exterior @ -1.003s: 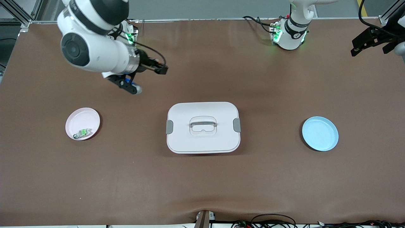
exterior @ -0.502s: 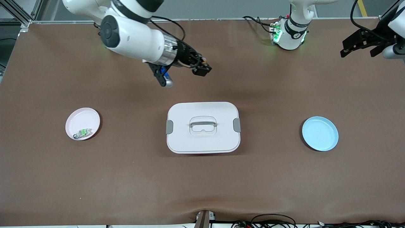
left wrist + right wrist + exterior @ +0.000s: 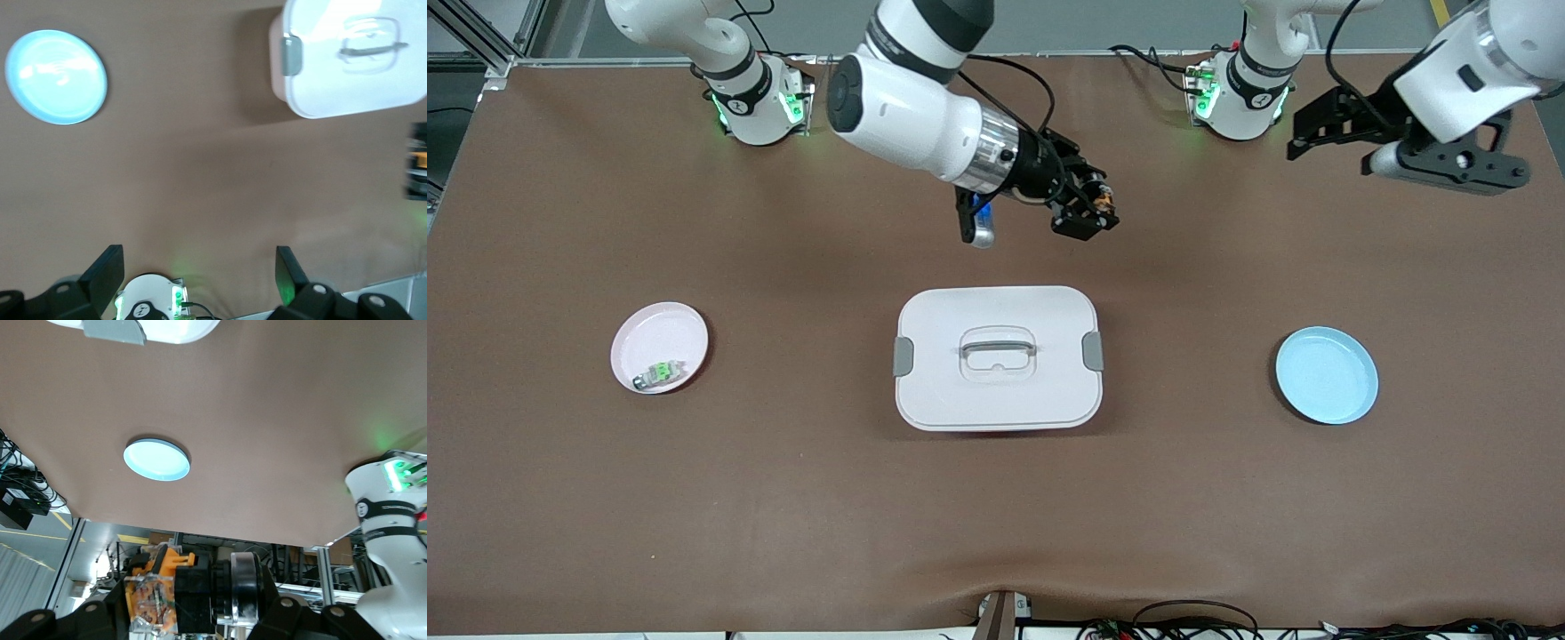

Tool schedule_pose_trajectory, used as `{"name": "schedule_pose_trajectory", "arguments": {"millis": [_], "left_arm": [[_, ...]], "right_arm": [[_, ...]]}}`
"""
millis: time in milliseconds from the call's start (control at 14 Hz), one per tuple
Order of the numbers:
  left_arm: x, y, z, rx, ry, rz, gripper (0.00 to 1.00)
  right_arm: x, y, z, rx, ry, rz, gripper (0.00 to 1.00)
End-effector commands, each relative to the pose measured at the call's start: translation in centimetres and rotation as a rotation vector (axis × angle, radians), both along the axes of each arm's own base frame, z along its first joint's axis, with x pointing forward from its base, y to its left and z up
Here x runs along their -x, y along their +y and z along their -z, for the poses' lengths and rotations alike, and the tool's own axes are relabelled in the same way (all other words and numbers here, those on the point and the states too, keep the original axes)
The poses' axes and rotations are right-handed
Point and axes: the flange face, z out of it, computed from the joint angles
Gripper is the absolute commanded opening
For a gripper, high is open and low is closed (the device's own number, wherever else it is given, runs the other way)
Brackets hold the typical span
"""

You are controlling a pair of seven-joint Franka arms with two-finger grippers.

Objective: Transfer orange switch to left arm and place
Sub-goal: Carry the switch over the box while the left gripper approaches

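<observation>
While the right claw (image 3: 1089, 213) grips the orange switch (image 3: 163, 590), the left claw (image 3: 1320, 133) gapes.

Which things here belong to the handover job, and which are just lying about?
Job:
- orange switch, held in the right gripper above the table, on the arm-base side of the box
- left gripper, open, moving in toward the right gripper
- box, the obstacle

Lying about:
- pink plate with a green-and-clear component
- blue plate
</observation>
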Motion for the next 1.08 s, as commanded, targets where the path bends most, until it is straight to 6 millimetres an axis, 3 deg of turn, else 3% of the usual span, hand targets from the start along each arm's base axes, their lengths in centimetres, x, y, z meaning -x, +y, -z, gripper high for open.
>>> {"name": "schedule_pose_trajectory", "arguments": {"millis": [0, 215, 573, 717, 1003], "left_arm": [[1.1, -2.0, 1.0, 0.028, -0.027, 0.085, 1.0], [1.6, -2.9, 2.2, 0.134, -0.036, 0.064, 1.0], [1.9, -3.4, 6.9, 0.248, -0.079, 0.056, 1.0], [1.3, -2.9, 6.5, 0.383, -0.089, 0.02, 1.0], [0.7, -3.1, 8.6, 0.425, -0.097, -0.013, 1.0]], "right_arm": [[-0.1, 1.6, 0.3, -0.039, 0.026, 0.084, 0.18], [-0.5, 2.4, 0.1, -0.055, 0.032, 0.104, 0.18], [-0.1, 2.7, 0.0, -0.055, 0.036, 0.099, 0.19], [-0.1, 2.7, 0.0, -0.055, 0.036, 0.099, 0.19], [-0.1, 2.7, 0.1, -0.052, 0.03, 0.096, 0.19]]}}
